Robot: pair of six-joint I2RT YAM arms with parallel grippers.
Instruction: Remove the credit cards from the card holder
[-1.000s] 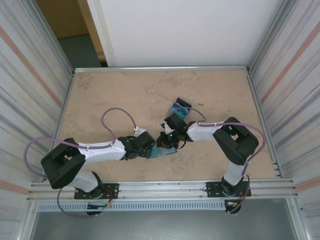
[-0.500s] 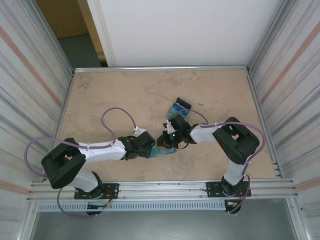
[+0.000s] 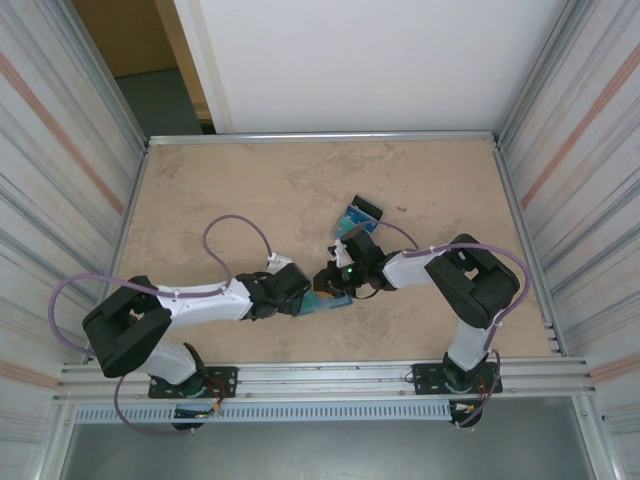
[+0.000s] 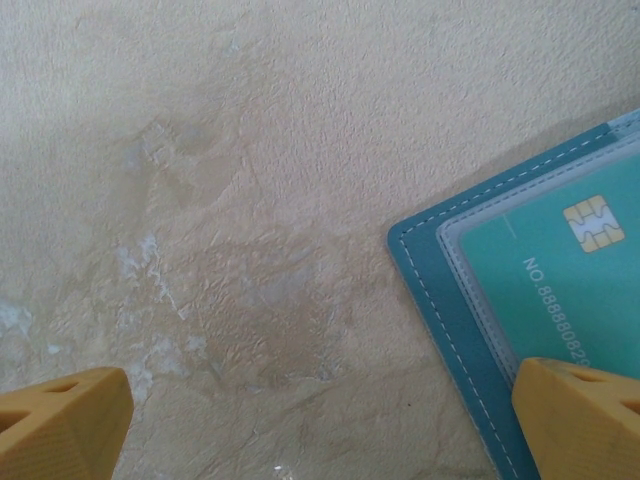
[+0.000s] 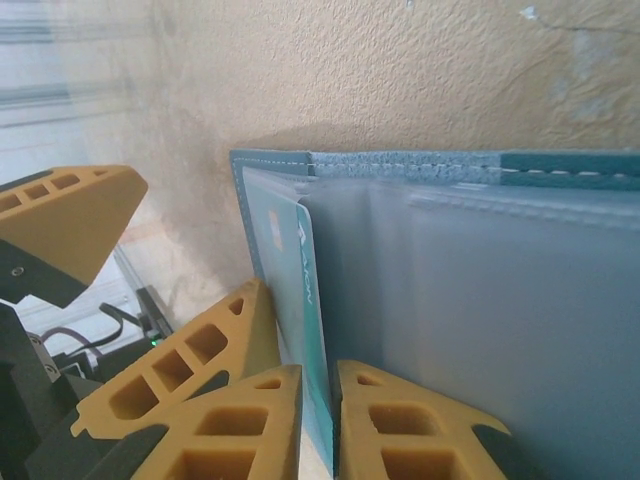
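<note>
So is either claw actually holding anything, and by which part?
Not yet: the right gripper has its fingers slightly open around one edge of the teal card, at the open card holder. The left gripper is open and holds nothing.

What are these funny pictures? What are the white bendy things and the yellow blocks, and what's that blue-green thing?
The white bendy things are two robot arms bolted to a table. One picture looks down on them from above. The other two come from little cameras on the arms' wrists, so the yellow blocks are the robot's own fingers, seen up close.

The blue-green thing is a card holder. It lies open on the table with a teal card in its clear pocket.

The left gripper is wide open, with one finger over the holder's edge, perhaps to hold it down. The right gripper has its fingers slightly open around the teal card's edge, probably to pull it out.

Farther back lie a light blue card and a black card, already out.
</note>
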